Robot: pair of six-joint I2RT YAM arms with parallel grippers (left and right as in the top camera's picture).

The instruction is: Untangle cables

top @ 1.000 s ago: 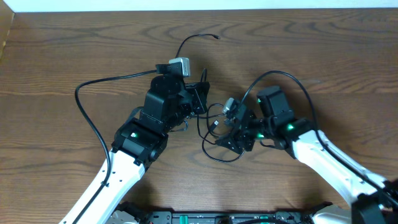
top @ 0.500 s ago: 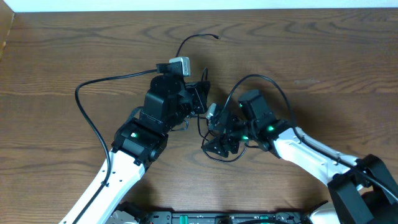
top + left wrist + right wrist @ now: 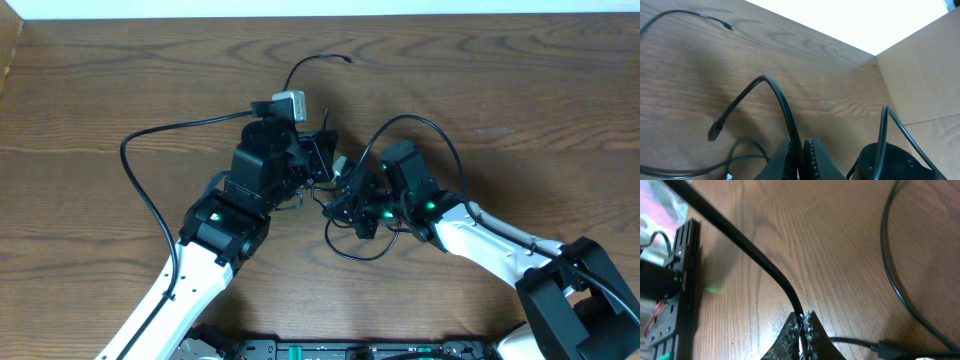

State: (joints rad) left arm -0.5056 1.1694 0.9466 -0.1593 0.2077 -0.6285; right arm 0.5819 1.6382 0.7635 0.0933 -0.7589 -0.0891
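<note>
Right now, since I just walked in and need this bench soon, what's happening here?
This is a cable-untangling job on the wooden table. The left gripper is shut on a black cable, and the right gripper, close beside it, is also shut on black cable. Loose loops lie crossed below them, so the tangle isn't cleared.

You have a brown wooden table (image 3: 560, 120) with a strong grain that runs from side to side. On its right half you can find a small pale mark (image 3: 490, 130); it also shows in the left wrist view (image 3: 830, 102). Behind the far edge of the table lies a white surface (image 3: 320, 8). A brown cardboard panel (image 3: 920, 75) stands at the right in the left wrist view, touching the table edge. Along the near edge you see a black rail (image 3: 330, 350) with small green lights. Thin red wires (image 3: 655, 317) sit on it.
</note>
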